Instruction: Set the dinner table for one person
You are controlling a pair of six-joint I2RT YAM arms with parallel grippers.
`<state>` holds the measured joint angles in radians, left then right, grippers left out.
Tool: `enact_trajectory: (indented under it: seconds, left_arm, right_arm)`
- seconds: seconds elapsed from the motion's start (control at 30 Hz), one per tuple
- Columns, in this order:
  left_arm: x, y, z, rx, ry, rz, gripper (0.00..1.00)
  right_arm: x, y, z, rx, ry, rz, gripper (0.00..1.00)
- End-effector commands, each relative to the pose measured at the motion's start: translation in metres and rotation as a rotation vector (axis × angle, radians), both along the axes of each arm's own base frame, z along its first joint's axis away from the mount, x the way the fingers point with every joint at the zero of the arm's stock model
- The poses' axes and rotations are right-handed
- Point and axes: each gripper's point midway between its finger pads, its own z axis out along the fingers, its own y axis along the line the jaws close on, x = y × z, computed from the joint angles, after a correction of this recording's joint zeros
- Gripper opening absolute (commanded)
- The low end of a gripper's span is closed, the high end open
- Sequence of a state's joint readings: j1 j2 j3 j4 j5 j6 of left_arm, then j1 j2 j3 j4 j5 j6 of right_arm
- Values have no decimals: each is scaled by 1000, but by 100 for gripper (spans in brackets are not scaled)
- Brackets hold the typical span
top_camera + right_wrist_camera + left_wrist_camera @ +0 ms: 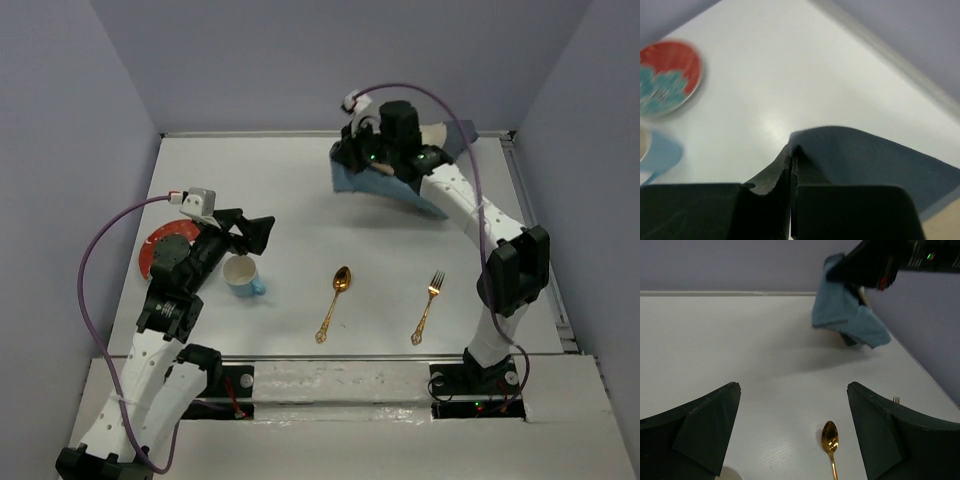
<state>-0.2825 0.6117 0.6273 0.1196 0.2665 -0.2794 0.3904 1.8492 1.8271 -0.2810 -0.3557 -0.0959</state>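
- Nearest the arm bases, a gold spoon (pixel 334 300) and a gold fork (pixel 427 306) lie well apart on the dinner table (pixel 300 190), the wide white top spanning the workspace; it is rigid and fixed, a surface to set things on, not to grip
- Further back on the left, a blue cup (pixel 241 275) stands just beside a red plate (pixel 158 246), partly hidden by the left arm
- Beside the cup, the left gripper (pixel 262 232) hovers, jaws wide apart, holding nothing
- At the far right, the right gripper (pixel 791 160) has its jaws pinched together on a blue placemat (pixel 847 315), which droops toward the tabletop
- That cloth looks light and limp; an edge pinch suits it, though it will likely fold and need spreading flat
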Motion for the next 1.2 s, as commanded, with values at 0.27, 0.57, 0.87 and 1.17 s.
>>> enact_trajectory:
  seconds: [0.27, 0.57, 0.87, 1.17]
  left_arm:
    - [13, -20, 39, -213, -24, -69, 99]
    - [29, -74, 7, -140, 122, -113, 54]
    - [11, -165, -56, 163, 266, -163, 55]
    - [0, -243, -102, 477, 266, -114, 52]
  right_arm:
    - [-112, -32, -185, -290, 456, 12, 23]
    - [-86, -62, -124, -60, 359, -231, 67]
    - [-90, -168, -143, 161, 387, -690, 20]
    - [-124, -230, -188, 244, 434, -938, 58]
